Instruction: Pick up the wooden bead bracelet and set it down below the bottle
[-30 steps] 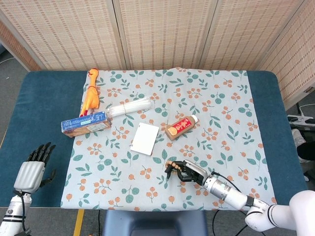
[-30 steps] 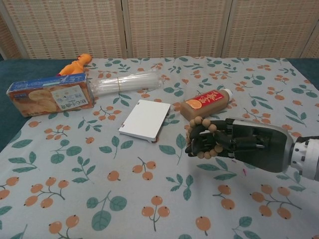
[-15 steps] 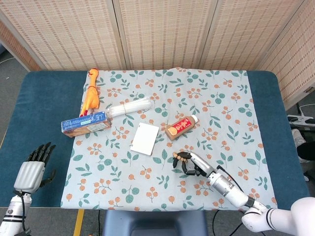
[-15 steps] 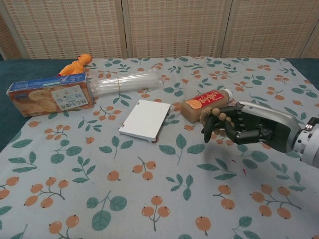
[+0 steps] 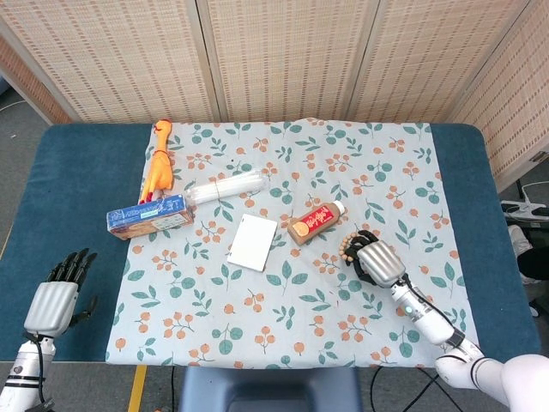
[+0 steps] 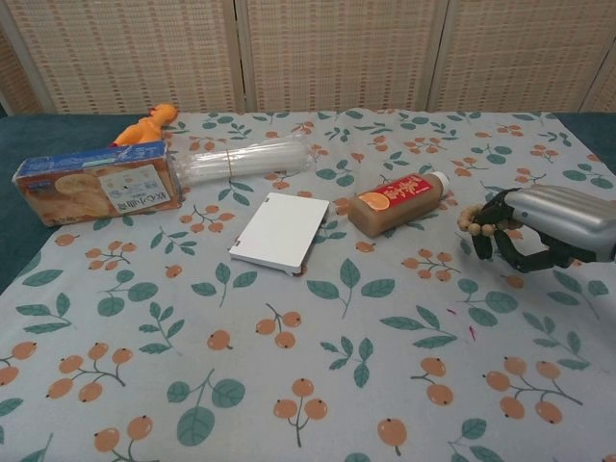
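The wooden bead bracelet [image 5: 347,250] [image 6: 474,220] hangs from the fingers of my right hand [image 5: 373,261] [image 6: 539,234], which grips it just above the flowered cloth. The hand is to the right of and slightly nearer than the brown bottle [image 5: 316,221] [image 6: 397,202], which lies on its side with its white cap pointing right. My left hand [image 5: 58,297] rests at the near left over the blue table edge, fingers apart, holding nothing; the chest view does not show it.
A white card box [image 5: 253,242] [image 6: 280,232] lies left of the bottle. Further left are a blue biscuit box [image 5: 149,216] [image 6: 96,183], a clear bundle of straws [image 5: 226,186] [image 6: 245,158] and an orange toy [image 5: 159,163] [image 6: 142,127].
My right hand has carried the bracelet to the right and away from me, from in front of the bottle to the bottle's right side. The left hand has not moved.
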You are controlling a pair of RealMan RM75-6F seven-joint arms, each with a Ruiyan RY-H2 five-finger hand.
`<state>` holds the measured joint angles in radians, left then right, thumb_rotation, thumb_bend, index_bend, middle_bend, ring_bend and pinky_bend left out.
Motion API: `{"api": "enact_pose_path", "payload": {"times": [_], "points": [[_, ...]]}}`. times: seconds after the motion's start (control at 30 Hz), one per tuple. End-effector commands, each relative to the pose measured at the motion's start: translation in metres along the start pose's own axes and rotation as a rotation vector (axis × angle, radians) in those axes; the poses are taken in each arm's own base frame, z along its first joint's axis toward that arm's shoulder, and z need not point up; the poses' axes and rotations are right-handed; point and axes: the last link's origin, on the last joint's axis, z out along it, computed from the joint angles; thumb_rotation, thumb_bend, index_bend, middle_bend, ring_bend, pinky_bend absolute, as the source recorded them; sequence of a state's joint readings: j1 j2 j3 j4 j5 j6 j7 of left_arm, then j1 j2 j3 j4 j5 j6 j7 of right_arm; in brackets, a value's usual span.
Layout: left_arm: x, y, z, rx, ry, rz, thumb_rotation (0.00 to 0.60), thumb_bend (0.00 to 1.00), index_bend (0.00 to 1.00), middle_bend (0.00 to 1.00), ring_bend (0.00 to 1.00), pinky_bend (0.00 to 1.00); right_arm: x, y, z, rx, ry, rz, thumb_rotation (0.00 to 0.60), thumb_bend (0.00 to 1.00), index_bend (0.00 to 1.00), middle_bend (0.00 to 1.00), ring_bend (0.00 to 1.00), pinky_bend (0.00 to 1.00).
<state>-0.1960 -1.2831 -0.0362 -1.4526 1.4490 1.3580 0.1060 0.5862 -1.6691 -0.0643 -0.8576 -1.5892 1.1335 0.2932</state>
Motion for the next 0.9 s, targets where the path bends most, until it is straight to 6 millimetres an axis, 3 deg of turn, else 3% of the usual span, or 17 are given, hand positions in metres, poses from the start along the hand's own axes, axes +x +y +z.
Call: {"api": "enact_pose_path", "payload": {"times": [0.03, 0.1, 0.13, 0.2, 0.3, 0.47, 0.57, 0.9], "points": [[0.000, 0.000, 0.000, 0.000, 0.000, 0.000, 0.600, 0.44, 0.00, 0.00, 0.00, 0.16, -0.009, 0.005, -0.004, -0.018, -0.075, -0.057, 0.600, 1.00, 0.55, 0.50, 0.21, 0.16], [0.000, 0.000, 0.000, 0.000, 0.000, 0.000, 0.600, 0.44, 0.00, 0.00, 0.00, 0.16, -0.011, 0.007, -0.006, -0.029, -0.105, -0.073, 0.600, 0.99, 0.53, 0.50, 0.22, 0.16], [0.000, 0.000, 0.000, 0.000, 0.000, 0.000, 0.600, 0.44, 0.00, 0.00, 0.00, 0.16, -0.011, 0.008, -0.006, -0.032, -0.111, -0.077, 0.600, 0.94, 0.51, 0.50, 0.21, 0.16], [0.000, 0.000, 0.000, 0.000, 0.000, 0.000, 0.600, 0.44, 0.00, 0.00, 0.00, 0.16, -0.011, 0.008, -0.008, -0.039, -0.116, -0.073, 0.600, 0.78, 0.45, 0.49, 0.21, 0.16], [0.000, 0.000, 0.000, 0.000, 0.000, 0.000, 0.600, 0.44, 0.00, 0.00, 0.00, 0.16, -0.010, 0.012, -0.010, -0.057, -0.144, -0.109, 0.600, 0.47, 0.28, 0.39, 0.15, 0.14], [0.000, 0.000, 0.000, 0.000, 0.000, 0.000, 0.600, 0.44, 0.00, 0.00, 0.00, 0.16, -0.008, 0.014, -0.012, -0.065, -0.179, -0.164, 0.600, 0.27, 0.09, 0.25, 0.04, 0.05], [0.000, 0.000, 0.000, 0.000, 0.000, 0.000, 0.600, 0.44, 0.00, 0.00, 0.00, 0.16, -0.004, 0.014, -0.015, -0.052, -0.234, -0.277, 0.600, 0.19, 0.00, 0.18, 0.00, 0.00], [0.000, 0.000, 0.000, 0.000, 0.000, 0.000, 0.600, 0.44, 0.00, 0.00, 0.00, 0.16, 0.026, 0.004, -0.031, -0.086, -0.116, -0.379, 0.600, 0.18, 0.00, 0.12, 0.00, 0.00]]}}
